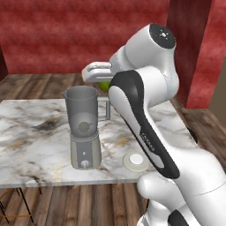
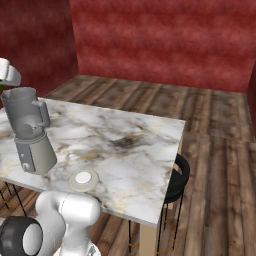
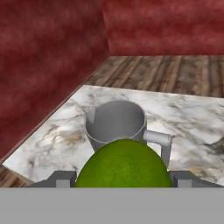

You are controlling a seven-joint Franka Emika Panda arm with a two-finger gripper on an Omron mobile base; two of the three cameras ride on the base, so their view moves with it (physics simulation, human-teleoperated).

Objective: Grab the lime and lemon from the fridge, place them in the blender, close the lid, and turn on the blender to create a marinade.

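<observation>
Marble countertop (image 2: 130,145) fills the middle of the room, white with grey and tan veining, and most of its surface is bare. From the right base view its near edge runs from nine o'clock down toward six o'clock, and its far right corner sits at about three o'clock with open wooden floor beyond. A black stool (image 2: 176,176) is tucked just under that right-hand edge. Red walls close off the far side, well apart from the counter.

Next in size, the blender (image 1: 84,128) stands upright near the counter's front edge, grey tapered base with a small round knob on its face, smoky jar on top, handle sticking out toward three o'clock in the left base view. The jar's mouth is uncovered. The lid (image 1: 135,161), a flat white disc, lies on the marble just beside the base at about four o'clock from it, close to the counter's edge and not touching the blender.

The gripper (image 3: 122,181) hangs above and in front of the jar, its two dark tips set partly apart and clamped on either side of a round, glossy green fruit, which I take for the lime (image 3: 124,165). In the hand view the fruit sits at six o'clock, with the jar's open mouth right behind it. In the left base view a sliver of green shows behind the arm.
</observation>
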